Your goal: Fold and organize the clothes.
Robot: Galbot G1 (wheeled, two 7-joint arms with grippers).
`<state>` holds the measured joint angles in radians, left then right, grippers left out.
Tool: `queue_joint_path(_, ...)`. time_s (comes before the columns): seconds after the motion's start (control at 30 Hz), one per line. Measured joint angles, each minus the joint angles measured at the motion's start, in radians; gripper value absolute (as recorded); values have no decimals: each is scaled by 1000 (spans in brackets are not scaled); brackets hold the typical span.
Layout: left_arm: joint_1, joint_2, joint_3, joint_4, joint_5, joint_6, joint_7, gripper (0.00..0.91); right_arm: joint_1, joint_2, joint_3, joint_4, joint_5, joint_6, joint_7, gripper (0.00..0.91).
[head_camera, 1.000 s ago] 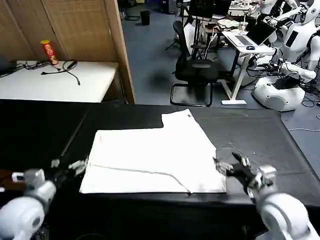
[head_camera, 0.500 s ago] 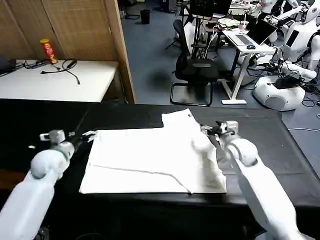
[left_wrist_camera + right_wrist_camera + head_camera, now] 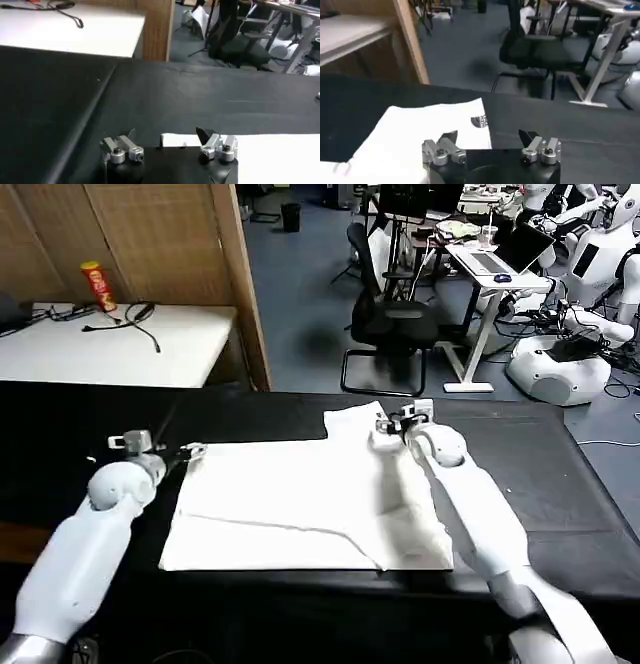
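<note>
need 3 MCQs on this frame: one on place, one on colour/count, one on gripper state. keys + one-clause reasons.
1. Where is the right gripper?
A. at the T-shirt's far right corner
B. over the white side table
C. off the near table edge

2. What colour is the tablecloth under the T-shirt?
A. white
B. black
C. blue

3. What state is the left gripper in?
A. shut on the shirt
B. shut, empty
C. open

Answers:
1 A, the head view puts it at the raised far right corner of the shirt.
2 B, dark cloth surrounds the white shirt on all sides.
3 C, the left wrist view shows its fingers spread apart at the shirt's far left edge, the shirt's corner between them.
</note>
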<state>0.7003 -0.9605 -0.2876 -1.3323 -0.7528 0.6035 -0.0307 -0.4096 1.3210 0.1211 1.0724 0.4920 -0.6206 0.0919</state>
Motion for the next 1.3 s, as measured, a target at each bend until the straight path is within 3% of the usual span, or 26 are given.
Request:
queue_joint_path(0.03, -3, -3, 3, 5, 3, 0, 1, 234, 2, 4, 1, -6, -4, 0, -1, 663)
queue_joint_path(0.07, -6, -5, 6, 10, 6, 0, 3, 20, 3, 7, 2, -12, -6, 0, -3, 449)
queue_joint_path(0.13, -14, -13, 10, 21, 12, -3, 7, 0, 4, 14, 5, -21, -6, -1, -4, 185)
queue_joint_path(0.2, -18, -17, 12, 29, 16, -3, 17, 0, 5, 19, 11, -29, -6, -2, -4, 88)
queue_joint_path(0.4, -19, -21, 18, 36, 31, -1, 29, 0, 7, 30, 26, -51, -8, 5, -9, 39)
queue_joint_path(0.73, -40, -24, 26, 43, 38, -21, 38, 0, -17, 13, 52, -1, -13, 93, -42, 0)
queue_joint_path(1.03, -10, 7, -9, -32, 30, -36, 36, 0, -111, -86, 75, 210, 31, 102, -65, 0)
queue_joint_path(1.3, 121, 77, -66, -224, -3, -30, 23, 0, -280, -231, 114, 455, 96, 58, -33, 0)
